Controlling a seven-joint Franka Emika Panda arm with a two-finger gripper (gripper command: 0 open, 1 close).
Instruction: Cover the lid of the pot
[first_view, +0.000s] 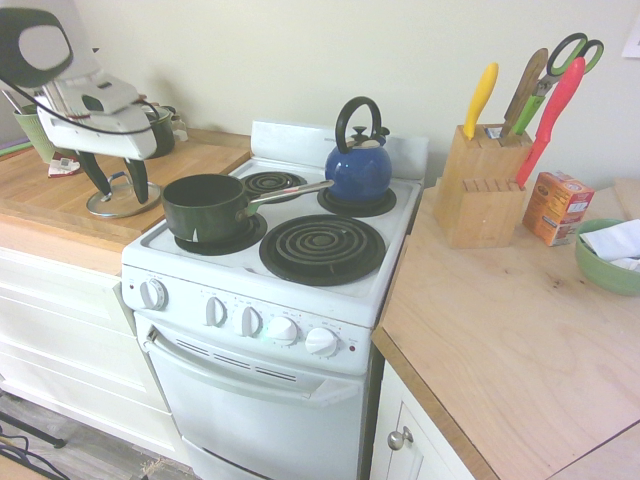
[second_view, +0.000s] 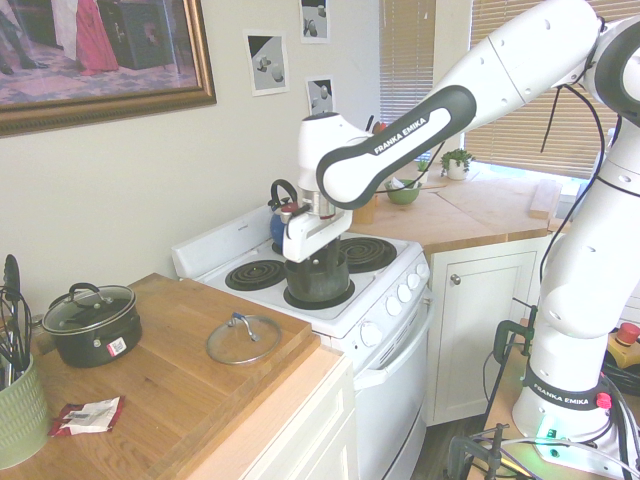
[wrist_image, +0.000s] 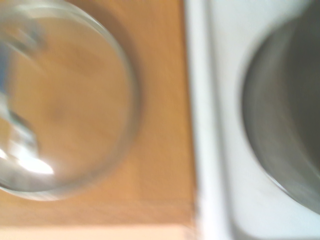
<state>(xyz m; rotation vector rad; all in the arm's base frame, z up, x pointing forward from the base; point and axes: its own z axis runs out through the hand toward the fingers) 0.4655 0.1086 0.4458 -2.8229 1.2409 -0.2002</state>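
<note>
Blue kettle (first_view: 358, 168) on back burner; knife block (first_view: 480, 186) on counter

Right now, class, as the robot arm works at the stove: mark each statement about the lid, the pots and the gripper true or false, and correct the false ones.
1. The glass lid lies flat on the wooden counter. True.
2. The green saucepan is already covered. False: it stands open on a front burner.
3. The gripper is holding the lid. False: its fingers are open and empty, above the lid.
4. The blue kettle sits on a rear burner. True.
5. The two-handled dark pot has no lid. False: its own lid is on.
</note>
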